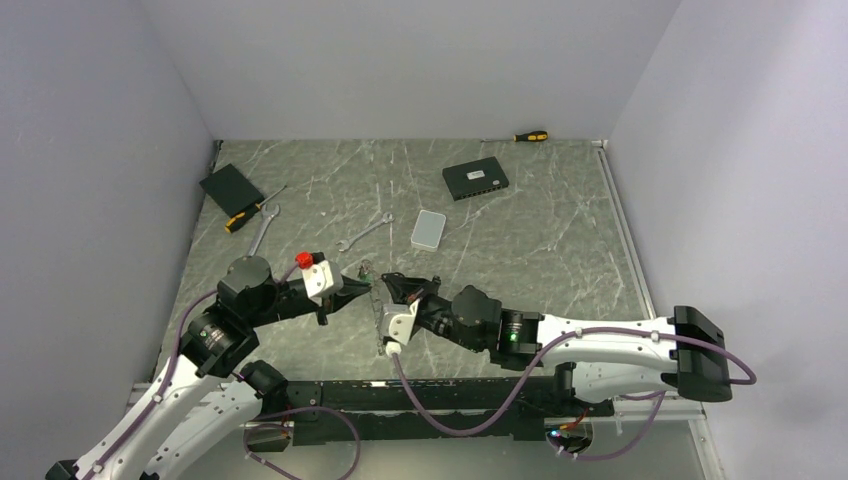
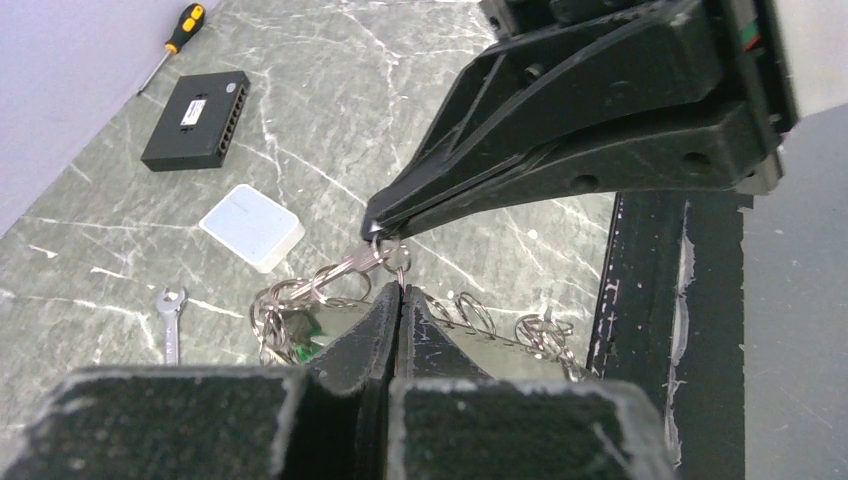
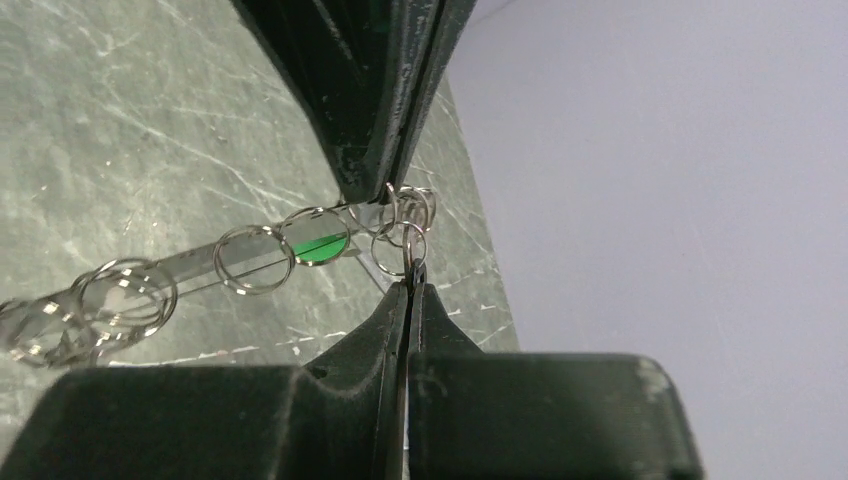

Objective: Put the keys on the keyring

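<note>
My left gripper and right gripper meet tip to tip above the table's near middle. In the left wrist view my left gripper is shut on a thin wire of the keyring, a silvery loop strung with small rings and a green tag. The right gripper's fingers reach in from the upper right and pinch a small silver ring. In the right wrist view my right gripper is shut on that ring, just below the left gripper's fingers. The keyring trails left.
Behind the grippers lie a white box, two wrenches, a black network switch, a black box and two screwdrivers. Walls close in the table on three sides.
</note>
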Controlling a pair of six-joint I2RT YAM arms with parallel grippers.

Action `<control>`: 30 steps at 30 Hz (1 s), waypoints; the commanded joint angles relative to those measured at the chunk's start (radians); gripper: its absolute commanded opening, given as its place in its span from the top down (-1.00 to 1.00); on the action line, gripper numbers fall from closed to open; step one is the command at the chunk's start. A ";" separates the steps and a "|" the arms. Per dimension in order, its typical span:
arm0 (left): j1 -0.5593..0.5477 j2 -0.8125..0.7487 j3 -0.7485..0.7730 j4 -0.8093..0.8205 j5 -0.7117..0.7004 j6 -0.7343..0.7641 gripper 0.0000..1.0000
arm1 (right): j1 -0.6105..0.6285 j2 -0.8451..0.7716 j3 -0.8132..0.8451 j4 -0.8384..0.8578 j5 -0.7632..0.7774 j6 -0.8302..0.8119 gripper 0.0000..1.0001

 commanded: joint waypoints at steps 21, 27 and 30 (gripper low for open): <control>0.006 0.095 0.060 -0.022 0.063 0.004 0.65 | 0.047 0.027 0.111 -0.115 0.185 -0.237 1.00; 0.006 0.067 0.047 -0.012 0.043 0.000 -0.44 | 0.047 0.004 0.072 -0.019 0.170 -0.319 1.00; 0.006 0.058 0.049 -0.016 0.046 0.003 -0.47 | 0.046 -0.017 0.059 0.000 0.145 -0.344 1.00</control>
